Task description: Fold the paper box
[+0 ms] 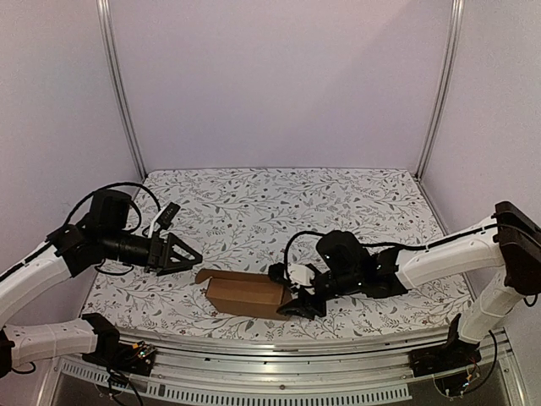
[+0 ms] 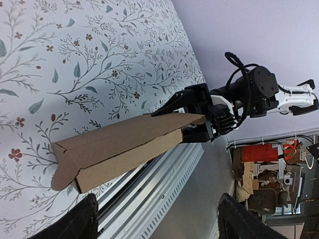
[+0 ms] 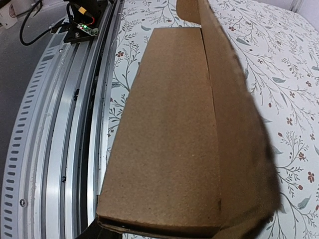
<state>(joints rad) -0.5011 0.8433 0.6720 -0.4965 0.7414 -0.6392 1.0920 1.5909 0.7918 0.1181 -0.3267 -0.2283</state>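
The aluminium rail is running along the near edge of the table. Just beyond it, the paper box is lying on the floral cloth with its long axis running left to right.

The right gripper is holding the box's right end. In the left wrist view its black fingers are sitting on either side of the cardboard and appear to be clamping it, though the contact faces are hidden. In the right wrist view the box is filling most of the frame.

The left gripper is hovering near the box's left end, apart from it. Its jaws are standing wide open and pointing toward the box.

The box is showing plain brown, unprinted cardboard, partly formed into an oblong shape. One long panel is meeting a second along a straight crease. At the left end, a loose rounded flap is splaying outward.
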